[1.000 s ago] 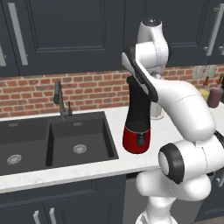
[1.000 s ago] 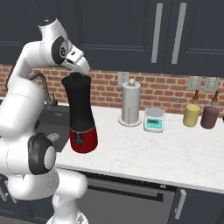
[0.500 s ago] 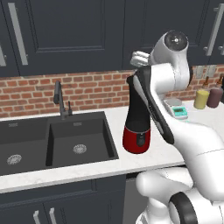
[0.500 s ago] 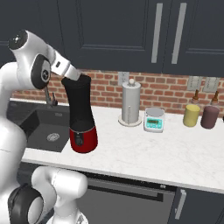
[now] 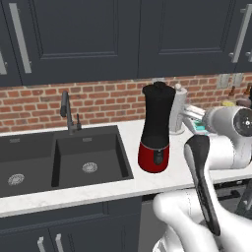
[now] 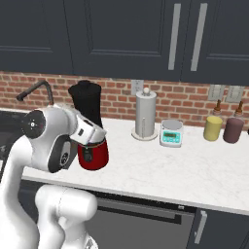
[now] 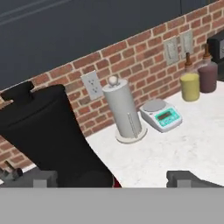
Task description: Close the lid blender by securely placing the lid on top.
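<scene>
Black matte jar on a glossy red base: the blender (image 5: 156,129) stands upright on the pale counter (image 6: 160,168), and I'll take it as my landmark. The lid (image 5: 158,87) sits on top of the jar, its small knob poking up at the centre, and from where I stand it looks level with the rim all round. To the blender's side away from the sink (image 5: 64,160) stands the white cylinder with the knobbed top (image 6: 144,114), then a small kitchen scale (image 6: 171,133), and further along two bottles, one yellow (image 6: 212,127) and one dark (image 6: 234,129), against the brick wall.

The gripper (image 7: 118,179) hangs low beside the blender, near the red base, its two dark fingertips (image 7: 188,178) standing wide apart with nothing between them and touching nothing. Neither the lid nor the jar is held.

My judgement is that the placing is done and the step in hand is the getaway. To do it well, the arm should draw off sideways, away from the jar, keeping the open fingers clear of the red base so the blender isn't nudged. A knock to the tall jar could tilt it and unseat the cap. Whether the lid is pressed fully home I can't tell from here.
</scene>
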Motion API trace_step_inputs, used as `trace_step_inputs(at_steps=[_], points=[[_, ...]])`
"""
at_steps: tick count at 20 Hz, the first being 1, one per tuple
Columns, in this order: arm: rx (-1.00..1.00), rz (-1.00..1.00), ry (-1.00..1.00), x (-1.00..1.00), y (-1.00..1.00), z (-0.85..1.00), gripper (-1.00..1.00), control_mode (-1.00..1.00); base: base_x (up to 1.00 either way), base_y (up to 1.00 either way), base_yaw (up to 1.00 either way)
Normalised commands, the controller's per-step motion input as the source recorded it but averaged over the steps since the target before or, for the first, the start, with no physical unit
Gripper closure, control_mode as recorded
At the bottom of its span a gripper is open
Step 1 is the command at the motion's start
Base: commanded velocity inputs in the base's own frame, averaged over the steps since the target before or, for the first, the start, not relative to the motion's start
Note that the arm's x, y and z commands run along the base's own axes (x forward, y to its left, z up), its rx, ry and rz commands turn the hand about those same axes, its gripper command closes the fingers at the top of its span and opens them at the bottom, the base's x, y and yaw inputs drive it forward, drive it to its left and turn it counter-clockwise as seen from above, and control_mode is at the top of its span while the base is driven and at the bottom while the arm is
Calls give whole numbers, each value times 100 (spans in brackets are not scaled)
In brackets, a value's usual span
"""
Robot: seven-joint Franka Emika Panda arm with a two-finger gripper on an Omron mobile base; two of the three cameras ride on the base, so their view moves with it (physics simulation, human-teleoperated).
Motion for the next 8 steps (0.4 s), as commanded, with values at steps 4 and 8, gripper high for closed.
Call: trace_step_inputs(at_steps=[4,8], points=[[19,0,-11,-100,-100,-5,-100,-100,0,0,0],[20,-7,-45,-67,-42,49,-100,-100,0,0,0]])
